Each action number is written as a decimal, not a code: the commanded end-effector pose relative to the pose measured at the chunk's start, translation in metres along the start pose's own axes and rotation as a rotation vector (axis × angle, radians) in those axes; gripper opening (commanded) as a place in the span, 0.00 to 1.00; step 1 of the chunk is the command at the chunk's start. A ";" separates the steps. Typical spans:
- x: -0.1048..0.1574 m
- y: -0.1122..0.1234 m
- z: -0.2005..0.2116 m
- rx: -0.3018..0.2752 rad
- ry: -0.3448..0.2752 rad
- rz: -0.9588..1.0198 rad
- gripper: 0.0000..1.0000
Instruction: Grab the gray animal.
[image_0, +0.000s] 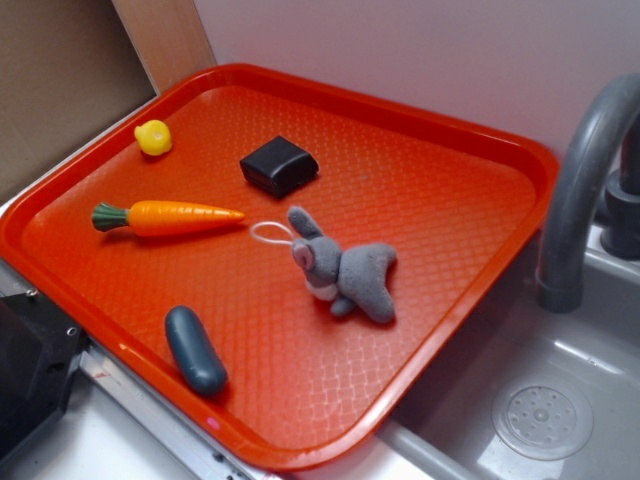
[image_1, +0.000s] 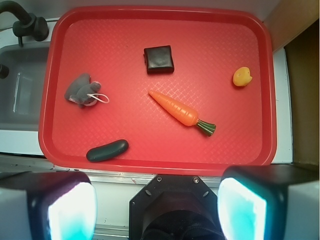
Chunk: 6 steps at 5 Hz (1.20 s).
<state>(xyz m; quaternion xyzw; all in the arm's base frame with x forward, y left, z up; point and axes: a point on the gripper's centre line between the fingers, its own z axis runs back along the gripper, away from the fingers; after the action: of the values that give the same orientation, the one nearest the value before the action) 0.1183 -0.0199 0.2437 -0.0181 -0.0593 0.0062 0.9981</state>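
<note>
The gray animal (image_0: 343, 268) is a small plush bunny with long ears, a white muzzle and a white string loop. It lies on its side toward the sink end of the red tray (image_0: 520, 160). From the wrist camera the gray animal (image_1: 82, 90) shows at the tray's left side, far from the fingers. My gripper (image_1: 156, 207) hangs high above the tray's near edge, open wide, with nothing between its pads (image_1: 70, 210). The exterior view does not show the gripper.
On the tray (image_1: 160, 15) also lie a toy carrot (image_0: 170, 216), a yellow duck (image_0: 153, 137), a black block (image_0: 279, 165) and a dark oblong piece (image_0: 195, 349). A gray faucet (image_0: 585, 180) and sink (image_0: 540, 400) stand right of the tray.
</note>
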 end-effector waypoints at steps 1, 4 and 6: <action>0.000 0.000 0.000 0.000 0.000 0.000 1.00; 0.070 -0.063 -0.058 -0.189 -0.200 -0.739 1.00; 0.080 -0.115 -0.116 -0.216 -0.114 -0.973 1.00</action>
<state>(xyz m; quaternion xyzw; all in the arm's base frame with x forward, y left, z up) 0.2153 -0.1254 0.1265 -0.0937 -0.0872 -0.4584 0.8795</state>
